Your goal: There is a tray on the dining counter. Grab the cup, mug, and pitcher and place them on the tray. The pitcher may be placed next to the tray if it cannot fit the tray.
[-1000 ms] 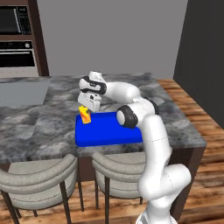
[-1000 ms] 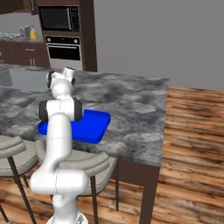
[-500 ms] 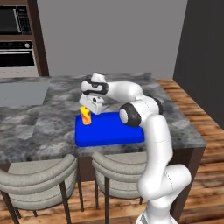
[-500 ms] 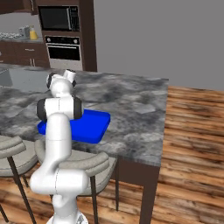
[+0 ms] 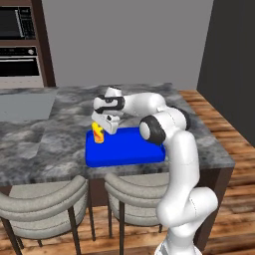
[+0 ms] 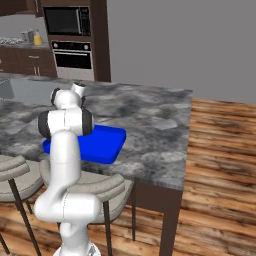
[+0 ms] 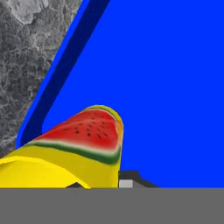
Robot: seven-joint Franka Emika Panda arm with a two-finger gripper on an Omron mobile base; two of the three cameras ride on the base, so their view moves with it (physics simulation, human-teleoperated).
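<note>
While the arm reached over the dining counter [image 5: 45, 144], gripper [image 5: 105, 128] was pinched shut on the cup [image 5: 98, 134] at the tray's [image 5: 124, 152] left end; fingers had stayed closed over the last sec. Cup hung close over tray floor, near the rim corner in hand view. Judged: cup nearly delivered, release pending; mug & pitcher to fetch

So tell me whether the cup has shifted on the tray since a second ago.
No. The cup stays at the tray's far-left corner, under the claw.
</note>
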